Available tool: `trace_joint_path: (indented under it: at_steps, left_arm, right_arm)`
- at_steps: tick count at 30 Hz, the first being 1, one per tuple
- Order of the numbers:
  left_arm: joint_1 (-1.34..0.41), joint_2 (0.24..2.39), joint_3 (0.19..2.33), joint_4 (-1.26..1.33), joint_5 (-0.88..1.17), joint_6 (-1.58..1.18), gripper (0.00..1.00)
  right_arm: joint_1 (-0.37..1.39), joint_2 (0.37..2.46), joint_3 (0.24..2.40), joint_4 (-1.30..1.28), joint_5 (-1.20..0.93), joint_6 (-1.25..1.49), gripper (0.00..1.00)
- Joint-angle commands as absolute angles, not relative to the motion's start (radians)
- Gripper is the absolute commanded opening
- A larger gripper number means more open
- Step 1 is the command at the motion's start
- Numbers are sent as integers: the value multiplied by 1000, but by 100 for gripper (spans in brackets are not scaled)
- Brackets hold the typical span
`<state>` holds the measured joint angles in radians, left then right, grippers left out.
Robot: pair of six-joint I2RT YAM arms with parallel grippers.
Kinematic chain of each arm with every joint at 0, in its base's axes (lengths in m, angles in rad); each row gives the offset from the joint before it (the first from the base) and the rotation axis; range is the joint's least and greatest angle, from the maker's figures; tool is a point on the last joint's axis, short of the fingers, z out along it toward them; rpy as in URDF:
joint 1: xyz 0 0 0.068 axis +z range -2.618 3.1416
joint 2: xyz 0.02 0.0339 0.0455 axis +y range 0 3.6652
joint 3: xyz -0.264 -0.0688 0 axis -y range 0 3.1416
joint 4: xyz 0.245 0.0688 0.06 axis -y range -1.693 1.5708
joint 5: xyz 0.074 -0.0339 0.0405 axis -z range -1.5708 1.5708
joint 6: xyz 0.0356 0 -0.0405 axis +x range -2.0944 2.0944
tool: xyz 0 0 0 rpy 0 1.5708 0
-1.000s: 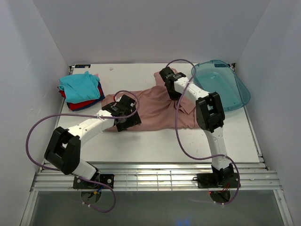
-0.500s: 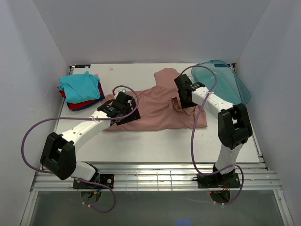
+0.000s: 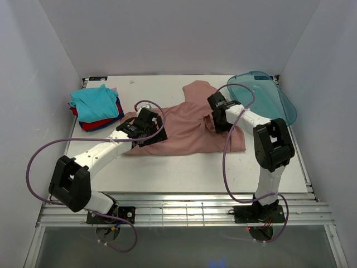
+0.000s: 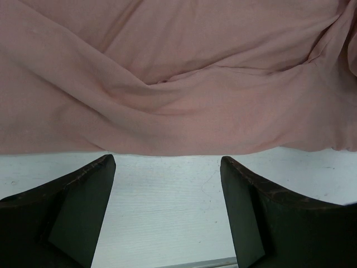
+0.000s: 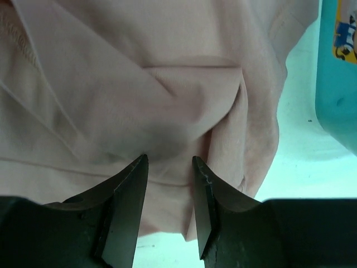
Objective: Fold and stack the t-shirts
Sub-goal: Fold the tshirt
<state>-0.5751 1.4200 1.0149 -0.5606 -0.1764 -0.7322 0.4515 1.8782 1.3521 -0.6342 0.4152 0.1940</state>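
The dusty-pink t-shirt (image 3: pixel 187 125) lies spread and wrinkled across the middle of the table. My left gripper (image 3: pixel 148 127) hovers at its left part. In the left wrist view it (image 4: pixel 167 167) is open wide and empty over bare table (image 4: pixel 167 212), with the shirt's edge (image 4: pixel 178 72) just ahead. My right gripper (image 3: pixel 219 115) is down on the shirt's bunched right part. In the right wrist view it (image 5: pixel 170 159) has its jaws a little apart over folds of pink cloth (image 5: pixel 139 67). Folded teal, red and dark-blue t-shirts (image 3: pixel 95 105) are stacked at the back left.
A translucent blue-green plastic tray (image 3: pixel 266 99) stands at the back right, close to my right arm, and it also shows in the right wrist view (image 5: pixel 340 72). White walls enclose the table on three sides. Purple cables loop off both arms.
My right gripper has come from the shirt's far edge toward me, onto its bunched right part, uncovering the far sleeve. My left gripper has shifted slightly farther back.
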Motion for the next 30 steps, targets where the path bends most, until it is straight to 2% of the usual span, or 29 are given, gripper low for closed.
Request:
trace_joint_path:
  at_steps: [1,7,11,15,19,26,30]
  left_arm:
    - [-571,1427,1061,-541,-196,-712,87]
    - [-571,1439,1065,-540,-210,-704,87]
    - [-566,1439,1068,-545,-229,-692,87]
    - [-566,1454,1065,-538,-209,-696,87]
    - [-566,1474,1057,-537,-190,-706,87]
    - [-566,1448,1032,-529,-193,-713,87]
    - [-566,1439,1026,-531,-193,-709,87]
  right_arm:
    - [434,1940,1423,-620,399,187,43]
    - [423,1982,1428,-623,373,192,40]
    - [422,1965,1428,-633,380,196,28]
    - [422,1927,1427,-667,416,201,24]
    - [420,1873,1411,-672,419,196,8]
    - [419,1855,1417,-680,417,199,8]
    - [413,1885,1508,-692,439,193,8]
